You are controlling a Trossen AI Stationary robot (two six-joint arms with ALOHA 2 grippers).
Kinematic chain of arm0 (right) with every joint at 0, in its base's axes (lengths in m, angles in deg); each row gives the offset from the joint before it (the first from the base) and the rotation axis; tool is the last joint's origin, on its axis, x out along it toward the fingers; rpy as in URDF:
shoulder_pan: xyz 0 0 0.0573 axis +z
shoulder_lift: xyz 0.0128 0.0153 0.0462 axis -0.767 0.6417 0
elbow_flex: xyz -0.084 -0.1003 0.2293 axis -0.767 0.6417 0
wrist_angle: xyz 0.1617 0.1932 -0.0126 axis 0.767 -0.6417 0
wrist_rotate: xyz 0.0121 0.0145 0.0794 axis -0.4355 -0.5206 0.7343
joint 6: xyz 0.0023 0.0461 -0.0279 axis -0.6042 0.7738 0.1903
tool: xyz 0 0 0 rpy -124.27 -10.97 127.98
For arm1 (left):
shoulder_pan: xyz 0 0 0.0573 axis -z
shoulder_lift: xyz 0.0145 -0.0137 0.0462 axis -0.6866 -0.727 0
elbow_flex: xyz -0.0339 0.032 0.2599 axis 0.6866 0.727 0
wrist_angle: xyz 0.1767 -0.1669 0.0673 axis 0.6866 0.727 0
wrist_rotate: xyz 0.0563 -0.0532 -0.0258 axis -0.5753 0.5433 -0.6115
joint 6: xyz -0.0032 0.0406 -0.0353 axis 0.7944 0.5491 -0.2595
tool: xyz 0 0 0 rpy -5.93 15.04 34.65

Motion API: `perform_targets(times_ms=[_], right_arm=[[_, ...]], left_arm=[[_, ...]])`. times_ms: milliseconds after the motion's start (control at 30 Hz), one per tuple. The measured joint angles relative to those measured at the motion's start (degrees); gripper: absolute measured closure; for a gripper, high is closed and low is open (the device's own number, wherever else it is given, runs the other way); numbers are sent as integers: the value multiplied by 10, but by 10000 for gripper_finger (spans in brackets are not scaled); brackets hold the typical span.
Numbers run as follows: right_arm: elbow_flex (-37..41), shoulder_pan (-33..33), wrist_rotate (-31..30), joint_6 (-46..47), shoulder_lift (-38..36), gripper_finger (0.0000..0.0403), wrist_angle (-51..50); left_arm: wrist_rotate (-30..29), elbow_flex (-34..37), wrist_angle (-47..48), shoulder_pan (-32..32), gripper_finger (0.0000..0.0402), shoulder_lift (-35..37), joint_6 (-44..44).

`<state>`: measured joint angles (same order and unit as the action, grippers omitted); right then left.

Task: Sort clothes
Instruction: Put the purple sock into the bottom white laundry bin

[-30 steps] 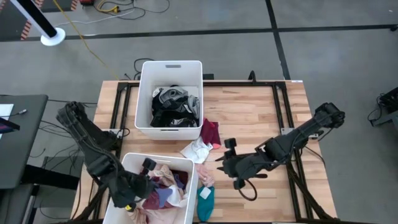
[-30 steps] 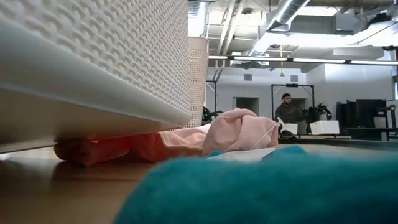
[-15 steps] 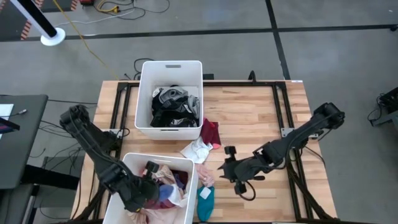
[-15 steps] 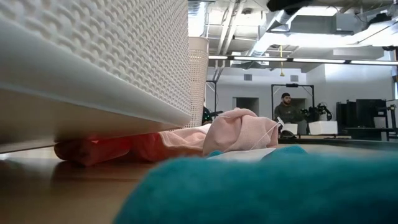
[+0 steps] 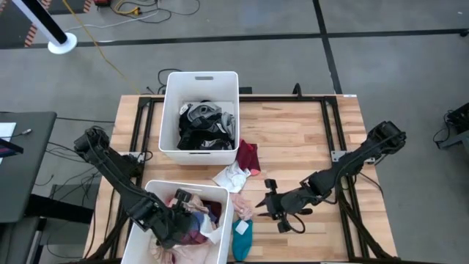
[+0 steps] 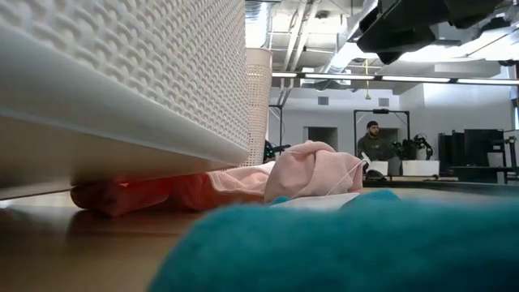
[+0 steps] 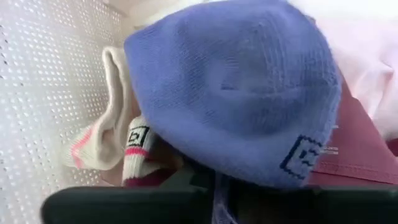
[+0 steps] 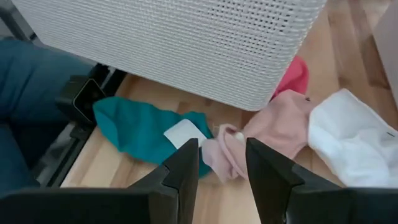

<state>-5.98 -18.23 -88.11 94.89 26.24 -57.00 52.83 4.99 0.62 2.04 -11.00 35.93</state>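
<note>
Currently the left gripper is sitting down inside the near white bin, at about 7 o'clock on the table, buried among the mixed-colour garments there. Its wrist camera is looking straight onto a blue knit piece lying over a maroon cloth, with a white sock with pink stripes beside them against the bin's perforated wall. Fingers are nearly together on the blue knit.

The right gripper is hanging low over the wood at about 6 o'clock, just beside the near bin's outer wall. Its two fingers are standing apart with nothing between them, and they are pointing at a pink garment lying at the foot of that bin. A teal garment with a white label is lying near the table's front edge at 6 o'clock, beside the near bin; in the low view it is filling the foreground. A white garment is lying between the two bins near table centre, with a maroon garment touching it toward 12 o'clock.

The far white bin, at about 11 o'clock, is holding black, grey and white clothes.

A person is standing far back in the room.
</note>
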Motion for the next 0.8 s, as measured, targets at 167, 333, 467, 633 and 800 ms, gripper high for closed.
perform_targets(times_ms=[167,333,467,633,800], right_arm=[[28,0,0,0,3,255,56],[32,0,2,0,45,255,84],[32,-5,4,-6,104,254,122],[32,-16,4,-17,158,227,188],[32,-30,4,-17,178,174,209]], left_arm=[[0,0,-1,-7,311,0,-3],[27,0,-2,-13,259,0,-4],[72,0,-1,-20,233,0,-4],[129,-12,2,-22,215,1,-3],[152,-51,15,-22,209,3,0]])
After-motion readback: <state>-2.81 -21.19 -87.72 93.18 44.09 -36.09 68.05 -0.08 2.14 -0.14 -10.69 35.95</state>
